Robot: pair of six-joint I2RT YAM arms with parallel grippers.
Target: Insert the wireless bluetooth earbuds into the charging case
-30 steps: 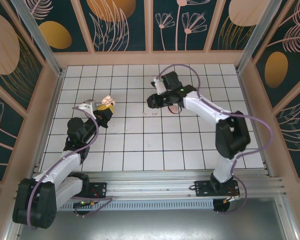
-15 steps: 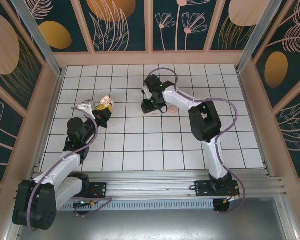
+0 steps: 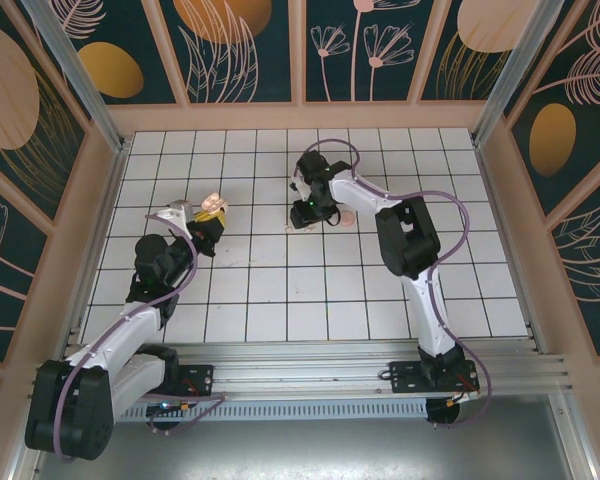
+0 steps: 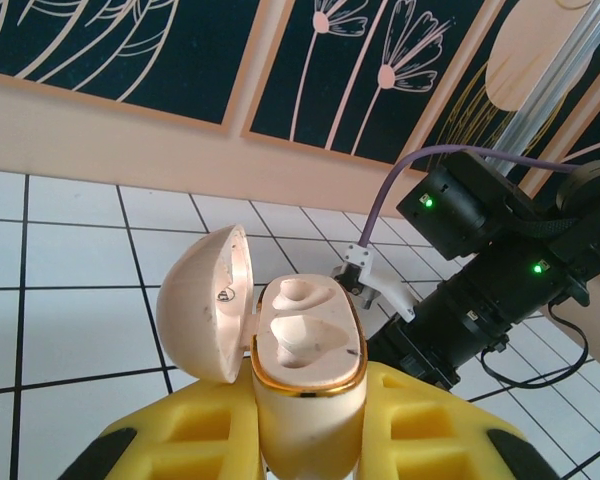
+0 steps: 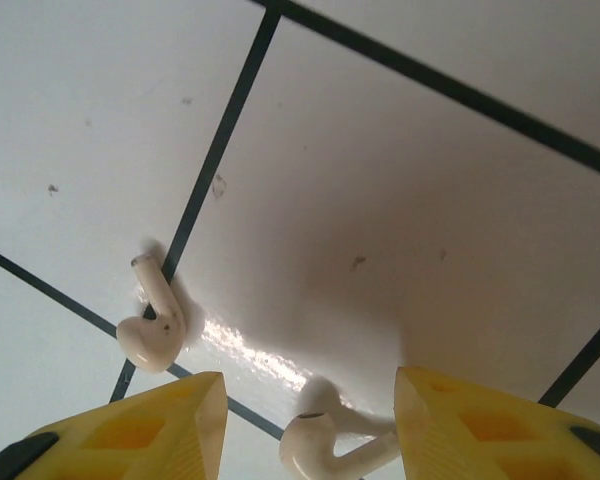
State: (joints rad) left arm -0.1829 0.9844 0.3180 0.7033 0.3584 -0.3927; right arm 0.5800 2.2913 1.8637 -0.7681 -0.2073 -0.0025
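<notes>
White tiled table [image 3: 280,300] inside a walled enclosure with dark floral panels carries the whole job, and judging by how things lie, the task is at its opening step.

On the left side, the left gripper [image 4: 310,440] has its yellow pads clamped on the base of the charging case [image 4: 305,360], holding it upright above the tiles with the lid swung open to one side. Both wells inside show bare, so no earbud is seated yet.

Farther back near the middle, the right gripper [image 5: 305,400] is down close to the surface, its jaws partly apart and gripping nothing.

Both wireless bluetooth earbuds lie loose on the tiles beneath it. One earbud [image 5: 330,445] sits between the pads, its stem reaching toward the right-hand pad; whether it touches I cannot tell. The other earbud [image 5: 155,325] lies just outside the left-hand pad, across a grout line.

Left to do: grasp each earbud, carry it to the case, seat it.
</notes>
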